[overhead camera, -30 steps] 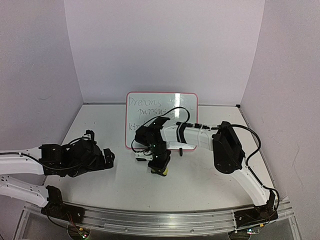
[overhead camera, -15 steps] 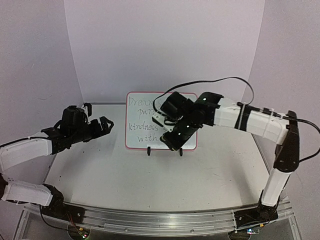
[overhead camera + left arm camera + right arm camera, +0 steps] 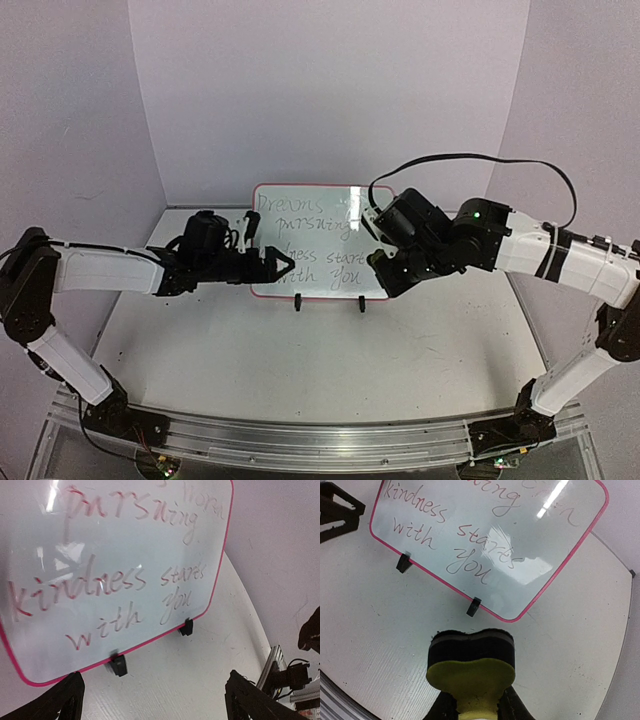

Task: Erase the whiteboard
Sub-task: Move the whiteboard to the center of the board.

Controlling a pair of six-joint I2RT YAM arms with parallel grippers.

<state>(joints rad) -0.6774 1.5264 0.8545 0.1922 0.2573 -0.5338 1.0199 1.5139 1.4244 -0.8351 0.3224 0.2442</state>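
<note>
The left gripper (image 3: 278, 265) has swung in to the left edge of the whiteboard (image 3: 320, 215), jaws spread wide and empty, probably to steady it, while the right gripper (image 3: 385, 270) has drawn back toward its lower right corner. The board stands on black feet (image 3: 118, 664) at the back middle of the table (image 3: 220, 360), writing unwiped; only the right wrist view shows what that gripper clenches: a yellow-and-black eraser block (image 3: 471, 667), dark face toward the board.

Glossy whiteboard (image 3: 490, 535), matt faintly grained table (image 3: 370, 630), spongy yellow-and-black block (image 3: 471, 667)
</note>
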